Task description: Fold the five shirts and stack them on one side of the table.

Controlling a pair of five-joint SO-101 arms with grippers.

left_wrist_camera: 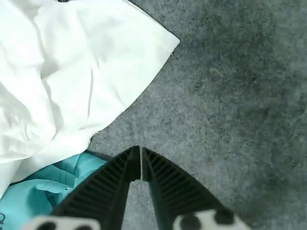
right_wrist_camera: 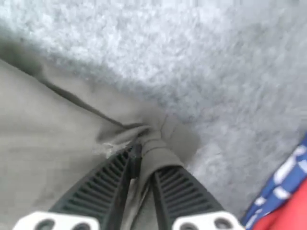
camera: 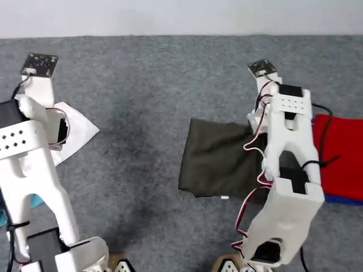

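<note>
An olive shirt [camera: 218,158] lies partly folded right of the table's middle. My right gripper [right_wrist_camera: 144,158] is shut on a bunched fold at that olive shirt's [right_wrist_camera: 53,139] edge, close to the grey carpet. A red shirt [camera: 340,153] rests on a blue one [camera: 346,199] at the right edge. At the left, a crumpled white shirt [camera: 76,130] lies over a teal shirt [camera: 34,199]. My left gripper [left_wrist_camera: 141,165] is shut with nothing in it, hovering beside the white shirt [left_wrist_camera: 72,72] and the teal shirt [left_wrist_camera: 43,189].
Grey carpet [camera: 142,85] covers the table. Bare carpet stretches between the white shirt and the olive shirt, and along the back. The red and blue shirts [right_wrist_camera: 288,191] lie close to my right gripper.
</note>
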